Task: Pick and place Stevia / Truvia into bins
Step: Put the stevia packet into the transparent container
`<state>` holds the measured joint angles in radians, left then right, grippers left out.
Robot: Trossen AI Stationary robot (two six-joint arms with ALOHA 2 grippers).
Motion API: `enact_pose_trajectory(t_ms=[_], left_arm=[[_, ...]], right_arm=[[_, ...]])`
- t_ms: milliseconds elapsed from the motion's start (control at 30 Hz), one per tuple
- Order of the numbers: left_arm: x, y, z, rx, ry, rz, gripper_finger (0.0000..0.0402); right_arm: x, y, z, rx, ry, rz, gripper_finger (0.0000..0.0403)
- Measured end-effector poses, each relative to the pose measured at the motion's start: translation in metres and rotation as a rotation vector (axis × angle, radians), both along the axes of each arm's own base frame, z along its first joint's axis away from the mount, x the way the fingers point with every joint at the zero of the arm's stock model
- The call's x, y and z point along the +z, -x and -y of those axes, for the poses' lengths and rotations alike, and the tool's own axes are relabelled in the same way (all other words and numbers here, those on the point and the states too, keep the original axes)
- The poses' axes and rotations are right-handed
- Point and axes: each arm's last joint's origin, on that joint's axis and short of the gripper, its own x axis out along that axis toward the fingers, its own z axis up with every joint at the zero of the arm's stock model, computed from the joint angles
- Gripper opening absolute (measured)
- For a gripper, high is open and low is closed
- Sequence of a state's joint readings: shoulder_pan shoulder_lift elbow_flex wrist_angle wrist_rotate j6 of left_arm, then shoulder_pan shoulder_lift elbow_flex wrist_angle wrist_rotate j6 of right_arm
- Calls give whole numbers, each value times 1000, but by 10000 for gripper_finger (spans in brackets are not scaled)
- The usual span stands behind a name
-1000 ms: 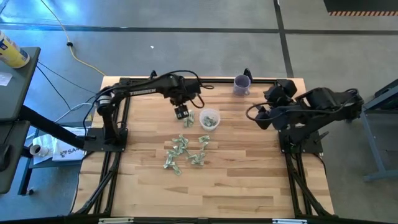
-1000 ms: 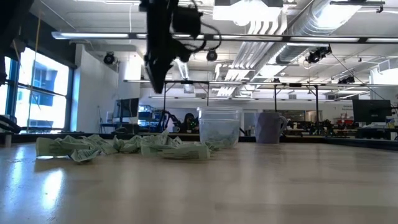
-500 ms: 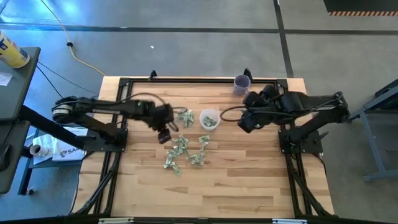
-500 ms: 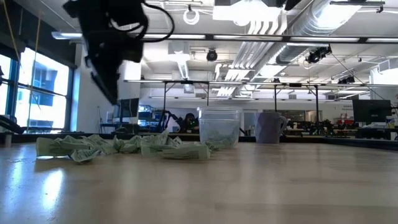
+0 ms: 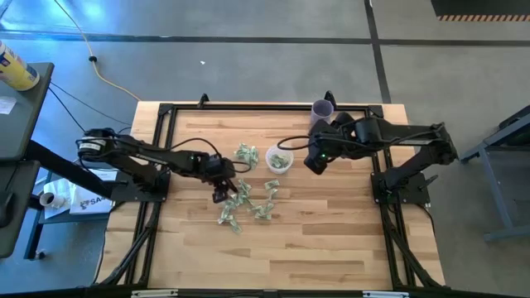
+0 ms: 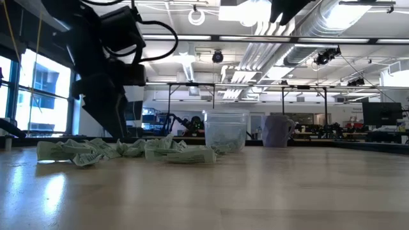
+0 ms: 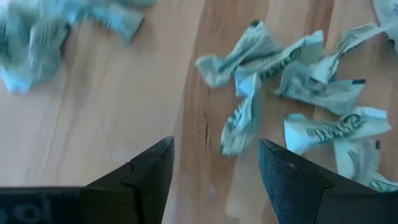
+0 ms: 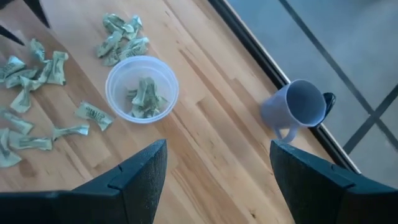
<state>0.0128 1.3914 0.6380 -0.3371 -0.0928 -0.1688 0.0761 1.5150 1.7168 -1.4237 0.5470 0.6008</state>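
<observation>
Over the tabletop (image 5: 331, 240), near the left edge of the packet scatter, the left pincer (image 5: 220, 193) hangs low with its jaws spread and nothing between them. Its wrist view shows the relation the next move seems to turn on: one crumpled packet (image 7: 239, 121) lies just ahead of the fingertips, roughly on the line between the two jaws, with its long axis pointing away from the pincer, so the jaws would close across its narrow width (a favourable lie, as far as I can judge). More packets (image 5: 248, 203) crowd close beside it, so a short advance risks catching two at once.

The cup (image 5: 279, 158) stands beyond the pile toward the far edge, already holding a few packets; a small separate clump (image 5: 246, 154) lies just beside it. A purple mug (image 5: 322, 110) stands at the far rim, well apart from the pile.

The right pincer (image 5: 315, 161) hovers just beside the cup on its right, jaws also released and empty. It is nearer the cup; the left is clearly nearer the main pile, so the pick probably falls to the left arm.
</observation>
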Motion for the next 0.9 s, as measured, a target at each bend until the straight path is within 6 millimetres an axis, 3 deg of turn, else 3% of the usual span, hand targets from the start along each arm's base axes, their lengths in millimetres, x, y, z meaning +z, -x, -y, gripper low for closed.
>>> enact_pose_trajectory(t_ms=[467,733,900], left_arm=[[0,-14,5,-155,3,-22,286],[-24,-30,5,-194,-7,-26,246],[-31,-32,5,-194,-5,-51,190]], right_arm=[[-1,2,0,-36,-22,1,275],[-1,3,0,-38,-13,-16,275],[-2,5,0,-39,-12,-30,275]])
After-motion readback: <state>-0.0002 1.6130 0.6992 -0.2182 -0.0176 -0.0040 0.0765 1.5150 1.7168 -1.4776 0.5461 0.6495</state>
